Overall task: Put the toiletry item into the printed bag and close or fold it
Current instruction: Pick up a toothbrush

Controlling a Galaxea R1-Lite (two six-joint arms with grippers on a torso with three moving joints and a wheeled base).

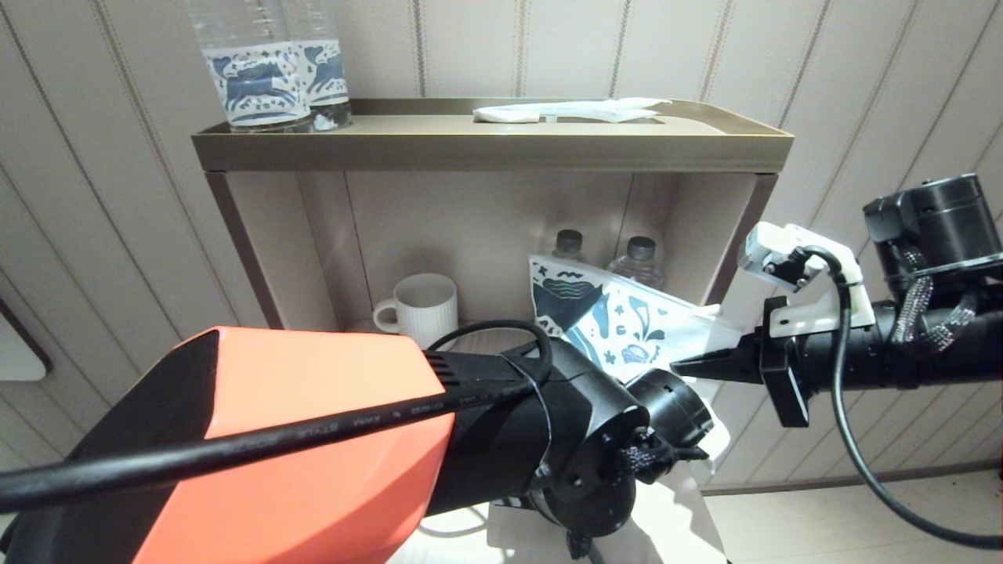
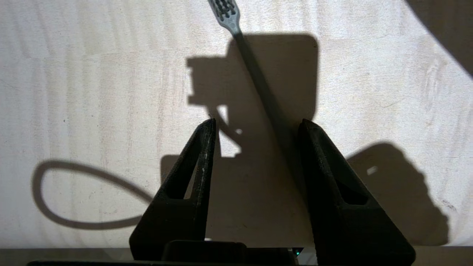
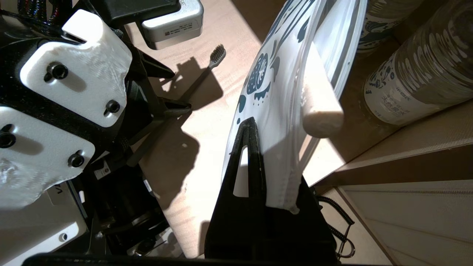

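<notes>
Two grippers work: our right gripper (image 3: 255,147) pinches the printed bag (image 3: 281,74) upright beside the toothbrush (image 2: 258,77), which lies on the counter (image 2: 92,92). Our left gripper (image 2: 257,127), jaws parted, straddles its handle; we should centre it before squeezing.

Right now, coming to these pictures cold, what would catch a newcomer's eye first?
First, the printed bag, held up in front of the shelf's open lower compartment by the shut right end effector. Next, the toothbrush lying on the pale surface, its handle running between the parted fingers of the left end effector. In the head view, the left arm's orange casing fills the foreground.
</notes>
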